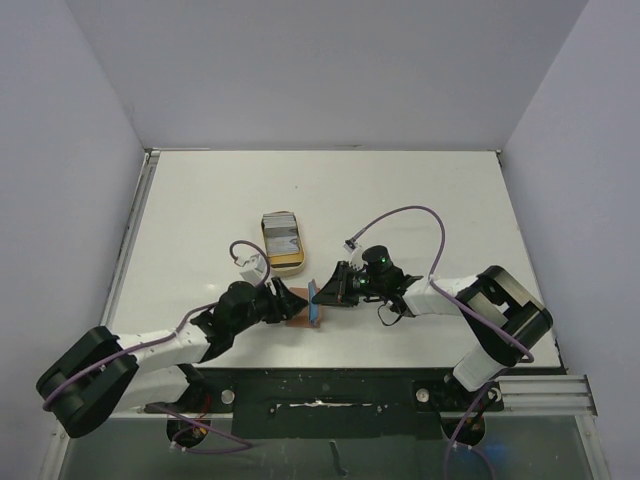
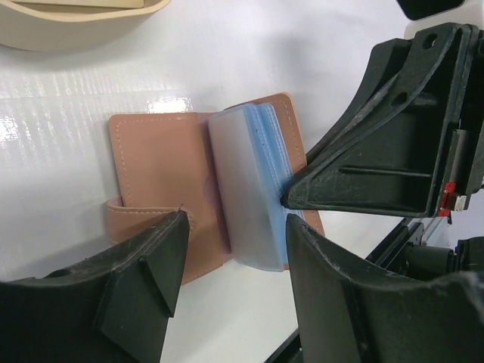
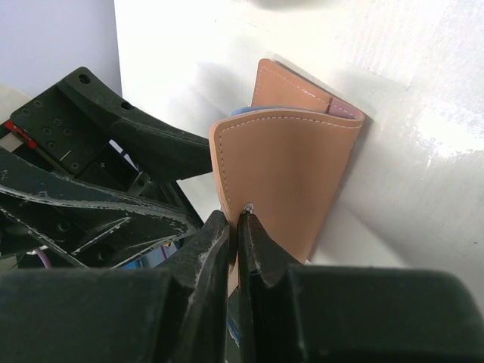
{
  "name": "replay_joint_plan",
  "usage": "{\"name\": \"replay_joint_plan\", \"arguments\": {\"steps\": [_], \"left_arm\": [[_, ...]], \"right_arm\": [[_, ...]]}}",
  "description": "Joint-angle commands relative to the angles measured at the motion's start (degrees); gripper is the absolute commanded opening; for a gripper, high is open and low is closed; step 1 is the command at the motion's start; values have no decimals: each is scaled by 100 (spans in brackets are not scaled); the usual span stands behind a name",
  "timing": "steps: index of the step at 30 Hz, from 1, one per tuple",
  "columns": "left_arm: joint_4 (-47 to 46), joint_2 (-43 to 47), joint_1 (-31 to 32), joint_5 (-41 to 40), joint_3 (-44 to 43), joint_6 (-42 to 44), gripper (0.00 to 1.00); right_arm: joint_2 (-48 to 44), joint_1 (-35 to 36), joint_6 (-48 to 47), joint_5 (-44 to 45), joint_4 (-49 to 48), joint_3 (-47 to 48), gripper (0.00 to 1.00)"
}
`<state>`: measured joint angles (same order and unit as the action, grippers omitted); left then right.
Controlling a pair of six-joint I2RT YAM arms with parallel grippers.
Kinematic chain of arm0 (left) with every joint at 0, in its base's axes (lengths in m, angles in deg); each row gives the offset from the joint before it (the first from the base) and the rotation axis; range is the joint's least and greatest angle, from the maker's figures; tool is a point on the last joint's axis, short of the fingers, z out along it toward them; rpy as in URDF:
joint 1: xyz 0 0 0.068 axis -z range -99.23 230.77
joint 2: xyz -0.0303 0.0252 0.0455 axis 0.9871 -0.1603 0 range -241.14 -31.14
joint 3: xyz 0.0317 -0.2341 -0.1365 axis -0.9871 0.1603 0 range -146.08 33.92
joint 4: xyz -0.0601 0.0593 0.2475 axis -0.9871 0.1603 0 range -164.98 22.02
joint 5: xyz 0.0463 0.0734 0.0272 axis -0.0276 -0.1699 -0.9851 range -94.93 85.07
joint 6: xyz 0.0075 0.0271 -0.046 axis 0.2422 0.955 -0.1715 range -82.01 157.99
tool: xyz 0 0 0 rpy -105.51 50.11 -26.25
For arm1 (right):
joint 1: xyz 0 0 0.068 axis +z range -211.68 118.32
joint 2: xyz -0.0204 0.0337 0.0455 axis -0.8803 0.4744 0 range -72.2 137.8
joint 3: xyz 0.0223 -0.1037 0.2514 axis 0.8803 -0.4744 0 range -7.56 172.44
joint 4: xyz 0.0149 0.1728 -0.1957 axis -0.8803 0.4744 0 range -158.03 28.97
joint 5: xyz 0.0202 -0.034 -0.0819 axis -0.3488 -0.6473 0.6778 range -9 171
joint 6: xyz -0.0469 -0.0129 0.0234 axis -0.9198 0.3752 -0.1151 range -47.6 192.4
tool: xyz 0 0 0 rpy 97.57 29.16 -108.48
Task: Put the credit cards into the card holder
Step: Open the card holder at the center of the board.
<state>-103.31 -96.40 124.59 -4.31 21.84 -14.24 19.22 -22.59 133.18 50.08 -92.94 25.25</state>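
Observation:
The brown card holder (image 1: pixel 299 306) lies open on the table between my two grippers. In the left wrist view one brown half (image 2: pixel 159 155) lies flat and the blue-grey pocket side (image 2: pixel 249 189) stands up. My right gripper (image 3: pixel 238 227) is shut on the edge of the raised brown flap (image 3: pixel 283 178) and holds it up; it also shows in the top view (image 1: pixel 325 293). My left gripper (image 2: pixel 234 280) is open and empty, low over the holder's near edge, its fingers astride the pocket side without touching it. The credit cards (image 1: pixel 283 236) lie stacked in a tan tray.
The tan oval tray (image 1: pixel 272 256) stands just behind the holder, and its rim shows in the left wrist view (image 2: pixel 76 30). A black rail (image 1: pixel 320 385) runs along the table's front edge. The right arm's purple cable (image 1: pixel 400 215) loops over the table.

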Motion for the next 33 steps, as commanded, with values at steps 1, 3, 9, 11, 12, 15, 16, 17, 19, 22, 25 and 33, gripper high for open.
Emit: {"name": "replay_joint_plan", "arguments": {"steps": [1, 3, 9, 11, 12, 15, 16, 17, 19, 22, 25, 33], "left_arm": [[-677, -153, -22, 265, -113, 138, 53], [-767, -195, -22, 357, -81, 166, 53], [-908, -333, -22, 404, 52, 131, 53], [-1000, -414, -22, 399, 71, 131, 53], [-1045, -469, -20, 401, 80, 127, 53], [-1085, -651, -20, 402, 70, 120, 52], [-1089, -704, -17, 408, 61, 132, 52], [-1095, -755, -14, 410, 52, 133, 52], [-1138, -845, -13, 419, 55, 133, 52], [-1210, -952, -15, 408, 56, 134, 52], [-1168, -1011, -13, 401, 37, 163, 51], [-29, -897, -13, -89, -165, 377, 51]], "right_arm": [[52, 54, -31, -47, 91, 111, 0], [60, 48, -33, -46, 94, 111, 0], [82, 55, -27, -53, 91, 128, 0], [85, 64, -31, -56, 91, 137, 0], [87, 64, -30, -55, 93, 137, 0], [95, 65, -25, -62, 92, 146, 0], [89, 70, -28, -63, 91, 146, 0], [87, 68, -30, -60, 91, 146, 0], [74, 80, -30, -55, 91, 137, 0], [62, 86, -30, -47, 91, 137, 0], [60, 85, -30, -55, 91, 134, 0], [35, 83, -48, -55, 108, 128, 0]]}}
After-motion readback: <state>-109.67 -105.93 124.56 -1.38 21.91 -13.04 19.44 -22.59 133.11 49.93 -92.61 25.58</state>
